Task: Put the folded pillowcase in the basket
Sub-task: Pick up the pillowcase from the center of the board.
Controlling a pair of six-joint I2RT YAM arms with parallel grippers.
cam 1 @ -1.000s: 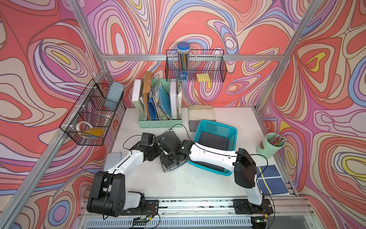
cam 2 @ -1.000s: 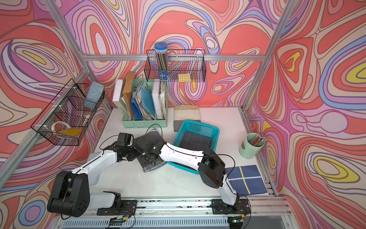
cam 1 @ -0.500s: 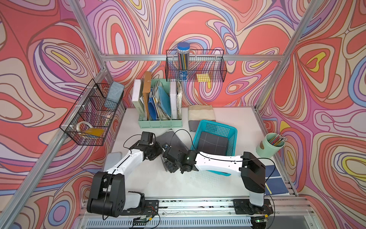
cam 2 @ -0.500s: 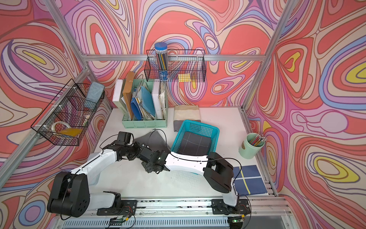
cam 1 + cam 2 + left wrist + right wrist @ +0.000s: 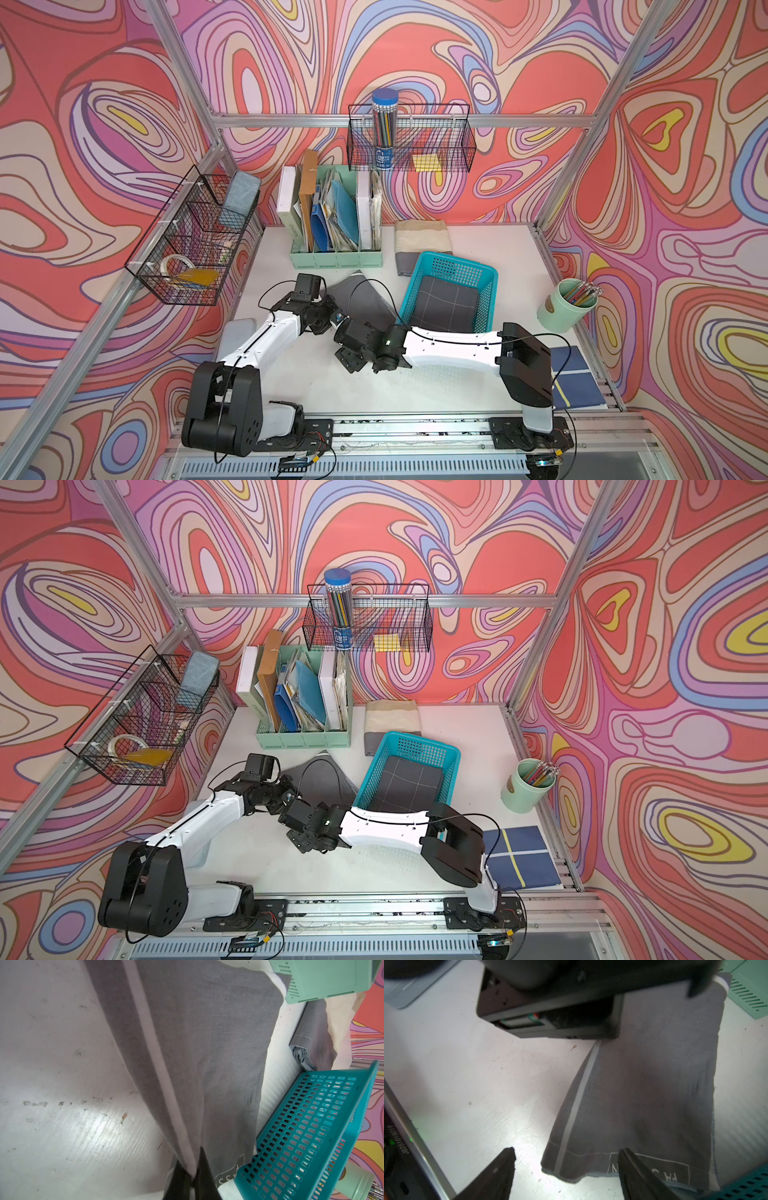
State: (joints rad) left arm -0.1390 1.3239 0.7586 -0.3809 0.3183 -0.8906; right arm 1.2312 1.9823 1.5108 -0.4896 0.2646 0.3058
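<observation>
Pillowcase [image 5: 368, 299]: in both top views grey, on the tabletop's middle, just beside the basket [image 5: 457, 266], not inside; lift and drop-in left to do, by the look of it. Already in the basket, a dark checked cloth [image 5: 446, 303]. Near edge hidden under both arms.

In the left wrist view, left pincer [image 5: 192, 1178] clamped on a raised striped fold.

In the right wrist view, right pincer [image 5: 566, 1153] wide apart, empty, over the hem; printed label cut off, unreadable.
</observation>
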